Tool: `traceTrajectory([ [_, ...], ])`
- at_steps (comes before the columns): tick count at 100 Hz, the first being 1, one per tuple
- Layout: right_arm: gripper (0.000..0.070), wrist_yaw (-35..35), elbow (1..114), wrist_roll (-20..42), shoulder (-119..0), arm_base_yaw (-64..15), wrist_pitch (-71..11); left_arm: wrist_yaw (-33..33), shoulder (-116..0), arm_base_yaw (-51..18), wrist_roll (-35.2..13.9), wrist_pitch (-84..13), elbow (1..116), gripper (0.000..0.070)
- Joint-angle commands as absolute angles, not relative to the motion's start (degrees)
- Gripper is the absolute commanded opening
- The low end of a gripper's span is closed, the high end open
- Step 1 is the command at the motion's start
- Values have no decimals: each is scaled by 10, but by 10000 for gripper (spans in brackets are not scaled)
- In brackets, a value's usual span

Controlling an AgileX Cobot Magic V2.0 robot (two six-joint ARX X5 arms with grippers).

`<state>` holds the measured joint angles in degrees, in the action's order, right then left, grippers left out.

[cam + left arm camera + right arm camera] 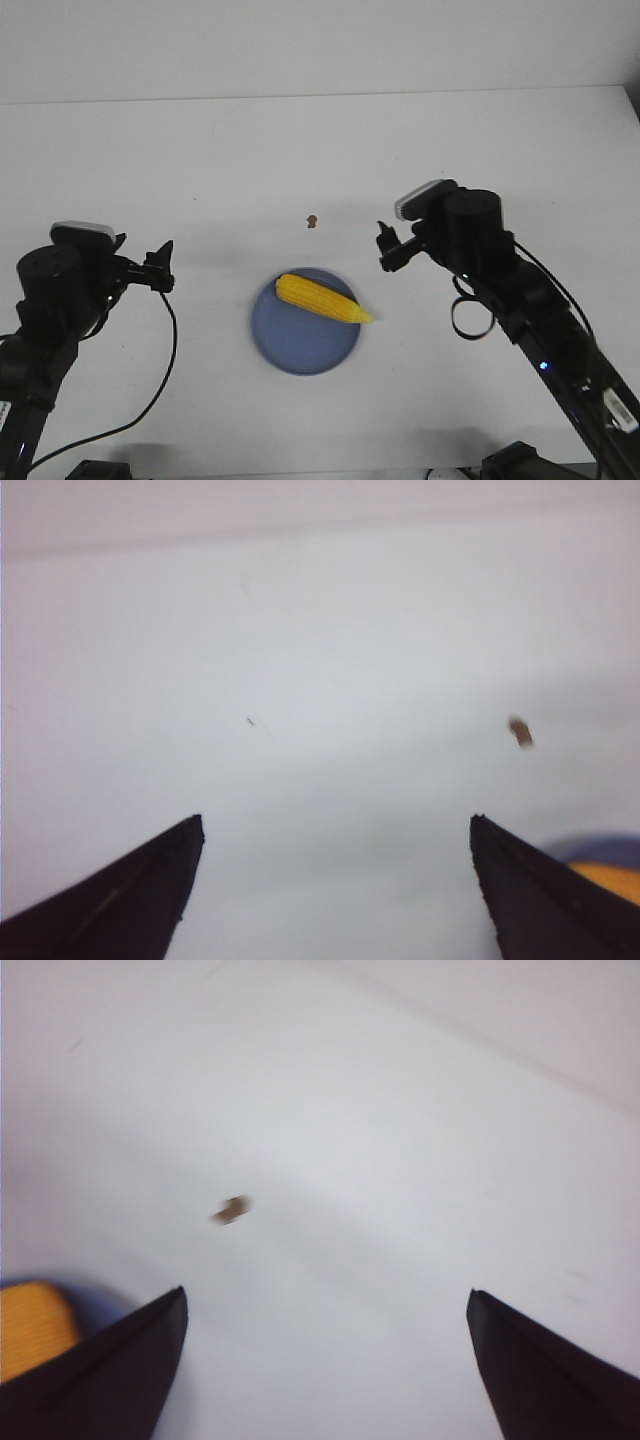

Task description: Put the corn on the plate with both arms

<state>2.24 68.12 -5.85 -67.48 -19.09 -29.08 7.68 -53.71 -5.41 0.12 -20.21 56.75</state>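
The yellow corn (pixel 322 299) lies across the blue plate (pixel 300 345) near the table's front centre, its pointed tip over the plate's right rim. My left gripper (pixel 162 268) hovers open to the left of the plate, with nothing between its fingers. My right gripper (pixel 388 250) hangs open to the right of the plate, also holding nothing. In the left wrist view the gripper (pixel 335 825) is wide open, with a slice of plate (pixel 600 848) and corn (pixel 612 878) at one edge. In the right wrist view the gripper (pixel 325 1295) is wide open, with corn (pixel 35 1325) showing beside one finger.
A tiny brown speck (pixel 312 219) lies on the white table (pixel 200 160) beyond the plate; it shows as a speck (pixel 520 731) in the left wrist view and a speck (pixel 232 1209) in the right. Black cables hang from both arms.
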Motion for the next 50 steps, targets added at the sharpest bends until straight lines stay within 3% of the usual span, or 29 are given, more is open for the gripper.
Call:
traceTrajectory([
  [1, 586, 17, 644, -35, -632, -166, -267, 78, -518, -44, -12, -189, 541, 540],
  [21, 586, 16, 497, -12, -448, -76, -206, 78, -410, -18, -27, -160, 433, 540],
  [50, 586, 29, 326, -12, -200, -55, -171, 76, -257, -17, -57, -149, 328, 538],
])
